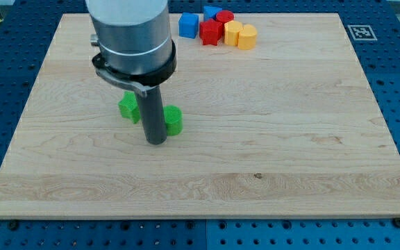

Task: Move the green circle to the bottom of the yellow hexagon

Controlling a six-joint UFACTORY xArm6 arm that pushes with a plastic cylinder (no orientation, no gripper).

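Observation:
The green circle sits on the wooden board left of centre. My tip rests on the board just to the circle's left and slightly below it, close to touching it. A second green block, its shape partly hidden by the rod, lies to the rod's upper left. The yellow hexagon sits in a cluster at the view's top, with another yellow block at its right.
The top cluster also holds a blue block, a second blue block, a red block and a red circle. A marker tag is at the board's top right corner.

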